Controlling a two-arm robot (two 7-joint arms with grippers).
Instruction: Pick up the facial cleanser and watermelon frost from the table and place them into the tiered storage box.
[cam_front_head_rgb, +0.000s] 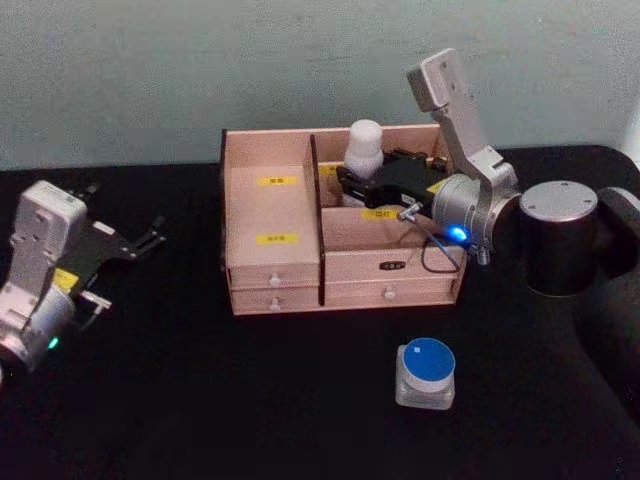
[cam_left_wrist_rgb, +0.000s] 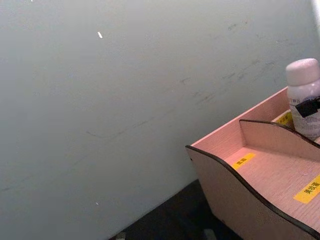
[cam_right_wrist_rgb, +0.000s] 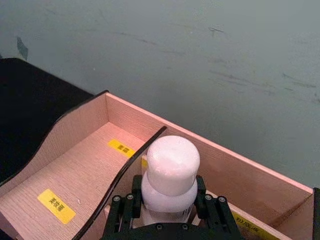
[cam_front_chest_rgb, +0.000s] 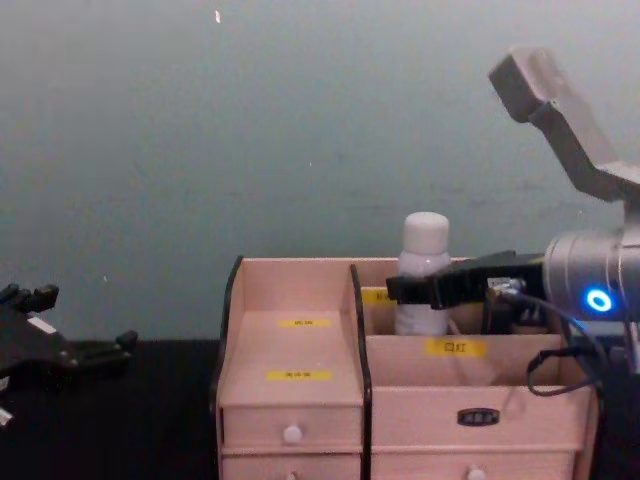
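Looking down from the head, the right tool (cam_front_head_rgb: 358, 178) is clamped on the white bottle (cam_front_head_rgb: 364, 142), which stands upright in the rear bay of the box (cam_front_head_rgb: 270, 205), right of the divider, not yet let go. The blue-lidded jar (cam_front_head_rgb: 426, 372) waits on the bench (cam_front_head_rgb: 250, 400) at 5 o'clock from the box, so roughly half the job remains. The left tool (cam_front_head_rgb: 128, 232) idles at 9 o'clock, fingers apart. The left wrist sees the bottle beyond the box wall. From the right wrist, fingers (cam_right_wrist_rgb: 122, 212) pinch the bottle below its cap. From the chest, the right arm reaches over the front bays. Nothing blocks the jar.
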